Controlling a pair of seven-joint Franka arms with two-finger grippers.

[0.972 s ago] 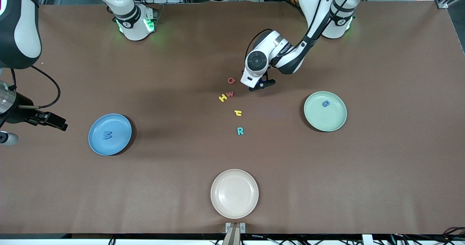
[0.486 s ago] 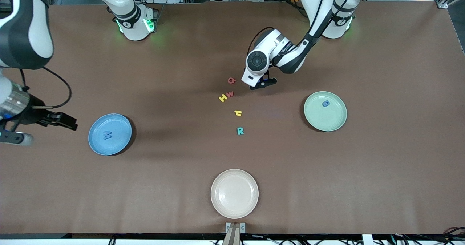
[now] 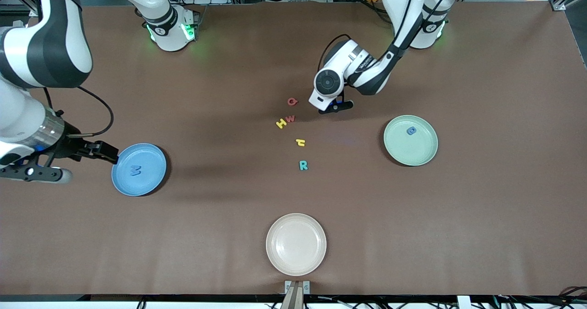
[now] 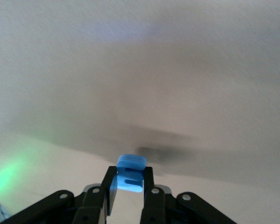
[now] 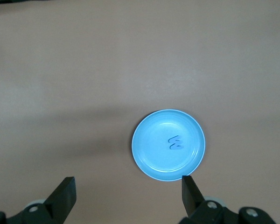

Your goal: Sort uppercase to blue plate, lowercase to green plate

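Cream plate (image 3: 296, 244) nearest the camera, well apart from the letters.

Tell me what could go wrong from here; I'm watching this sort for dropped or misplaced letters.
1. The left pincer pinches a small blue letter only at its fingertips; the letter could slip out before it reaches the green plate.
2. The red w sits right beside the yellow H, so picking one may nudge the other.
3. The right pincer, open, hangs high above the table, but could bump the blue plate if lowered onto it, shifting the blue M.
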